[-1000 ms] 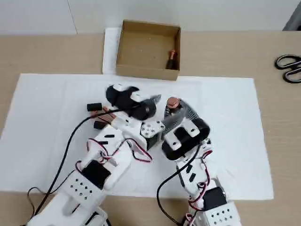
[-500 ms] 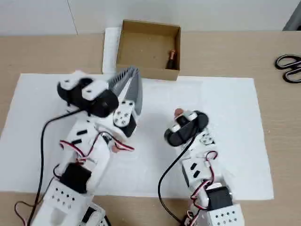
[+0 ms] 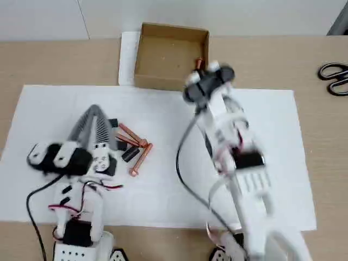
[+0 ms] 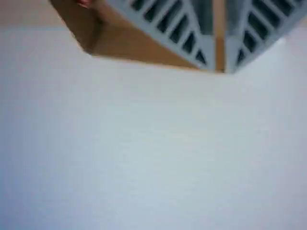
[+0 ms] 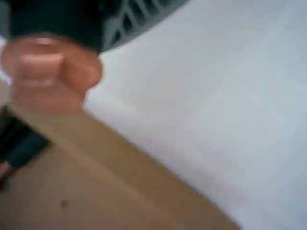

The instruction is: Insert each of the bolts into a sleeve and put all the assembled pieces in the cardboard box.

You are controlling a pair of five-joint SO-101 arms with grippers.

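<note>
The cardboard box (image 3: 163, 54) stands at the back of the white sheet (image 3: 283, 152). My right gripper (image 3: 205, 81) hangs at the box's near right corner, shut on an assembled piece (image 5: 48, 67), a copper bolt head in a black sleeve, just above the box wall (image 5: 124, 167). Another assembled piece (image 5: 19, 143) lies inside the box. Loose copper bolts (image 3: 133, 136) and black sleeves (image 3: 129, 154) lie on the sheet left of centre. My left gripper (image 3: 95, 111) sits beside them, shut and holding nothing, with its fingertips (image 4: 206, 52) pointing toward the box (image 4: 129, 45).
Scissors (image 3: 334, 79) lie on the wooden table at the far right. The right arm (image 3: 234, 152) stretches across the middle of the sheet. Cables trail from both arm bases along the near edge.
The right arm has stretched from the sheet's middle to the box with the assembled piece. The left arm has drawn back to the near left, uncovering the loose bolts and sleeves.
</note>
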